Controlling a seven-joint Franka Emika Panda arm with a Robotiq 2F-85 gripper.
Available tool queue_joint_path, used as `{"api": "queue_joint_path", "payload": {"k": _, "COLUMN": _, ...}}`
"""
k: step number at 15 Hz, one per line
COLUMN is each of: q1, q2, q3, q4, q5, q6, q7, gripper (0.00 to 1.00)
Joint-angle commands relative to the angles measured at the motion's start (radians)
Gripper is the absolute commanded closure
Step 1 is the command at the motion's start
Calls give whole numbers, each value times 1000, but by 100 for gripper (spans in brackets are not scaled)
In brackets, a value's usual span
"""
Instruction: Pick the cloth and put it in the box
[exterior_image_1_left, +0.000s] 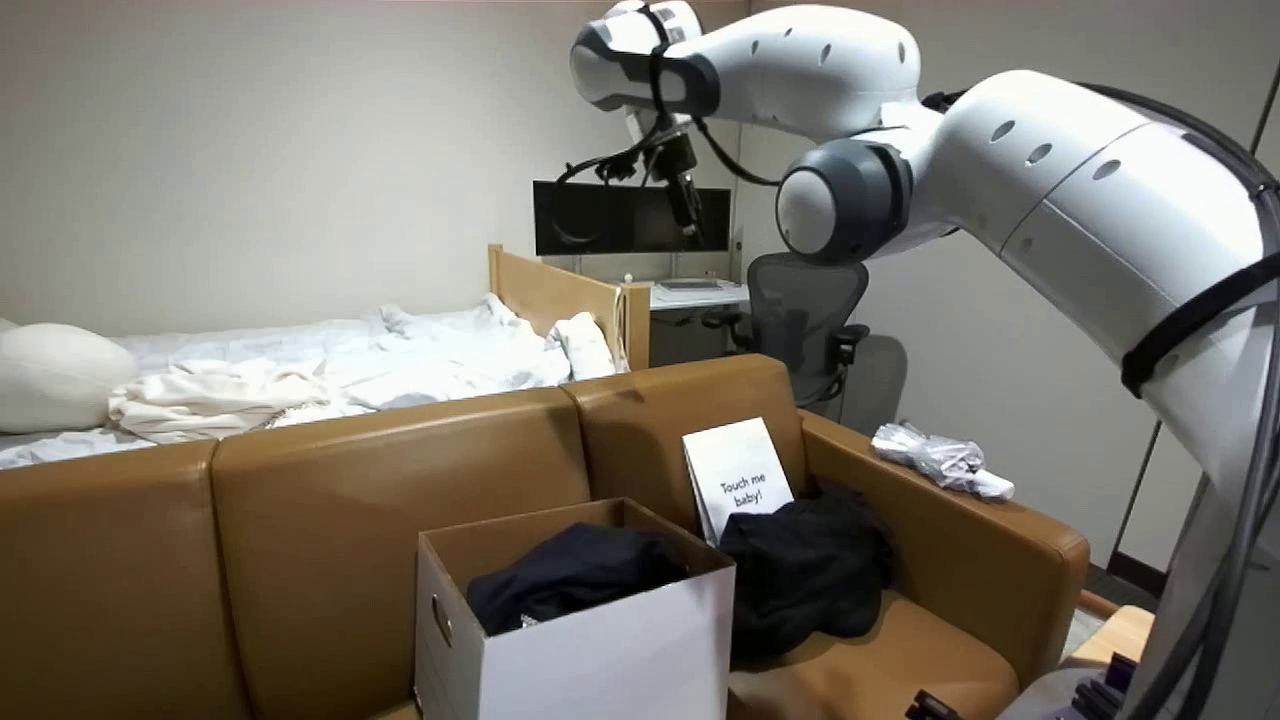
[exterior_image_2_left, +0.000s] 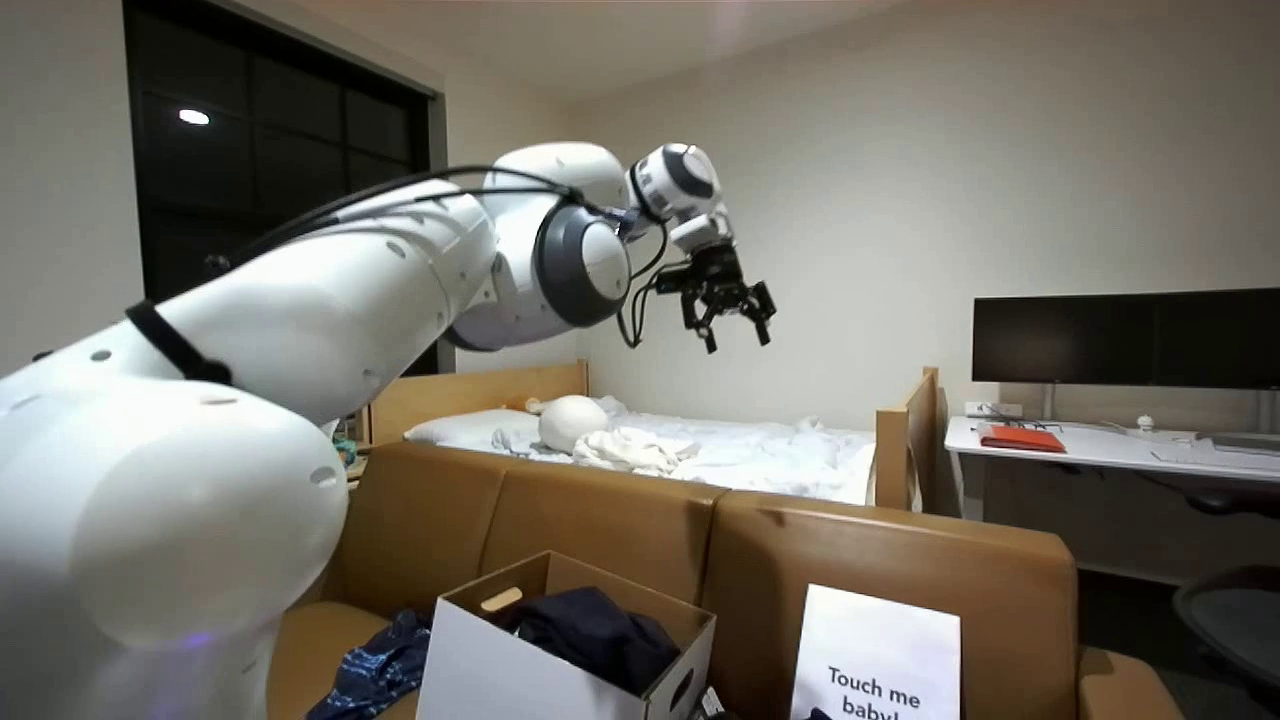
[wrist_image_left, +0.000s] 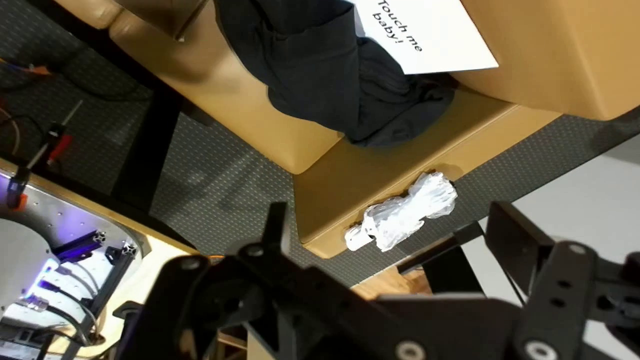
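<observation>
A black cloth (exterior_image_1_left: 805, 575) lies crumpled on the sofa seat beside the box; it also shows in the wrist view (wrist_image_left: 320, 75). The white box (exterior_image_1_left: 610, 655) with a brown inside stands on the sofa, also in an exterior view (exterior_image_2_left: 520, 660). A dark navy cloth (exterior_image_1_left: 580, 570) lies in the box, also visible there in an exterior view (exterior_image_2_left: 600, 635). A blue patterned cloth (exterior_image_2_left: 375, 665) lies on the seat on the box's far side from the sign. My gripper (exterior_image_2_left: 738, 340) is open and empty, high above the sofa, apart from every cloth; its spread fingers show in the wrist view (wrist_image_left: 392, 217).
A white "Touch me baby!" sign (exterior_image_1_left: 738, 475) leans on the brown sofa's backrest (exterior_image_1_left: 400, 490) by the black cloth. A plastic-wrapped item (exterior_image_1_left: 940, 462) lies on the armrest. Behind are a bed (exterior_image_2_left: 800, 455), a desk (exterior_image_2_left: 1100, 450) with monitors and a chair (exterior_image_1_left: 805, 320).
</observation>
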Motion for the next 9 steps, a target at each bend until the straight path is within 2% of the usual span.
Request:
{"api": "queue_joint_path", "payload": {"k": 1, "q1": -166, "q2": -47, "q3": 36, "q4": -2, "q5": 83, "q6": 28, "q7": 35, "gripper": 0}}
{"api": "queue_joint_path", "payload": {"k": 6, "q1": -417, "q2": -27, "q3": 107, "q4": -33, "q5": 234, "q6": 159, "q7": -25, "gripper": 0}}
{"api": "queue_joint_path", "payload": {"k": 7, "q1": -434, "q2": -14, "q3": 116, "q4": -42, "q5": 253, "q6": 185, "q7": -19, "gripper": 0}}
{"api": "queue_joint_path", "payload": {"k": 8, "q1": -401, "q2": -39, "q3": 84, "q4": -45, "q5": 209, "q6": 147, "q7": -11, "gripper": 0}}
{"api": "queue_joint_path", "payload": {"k": 9, "q1": -431, "q2": -27, "q3": 94, "q4": -49, "q5": 230, "q6": 165, "q7": -15, "gripper": 0}}
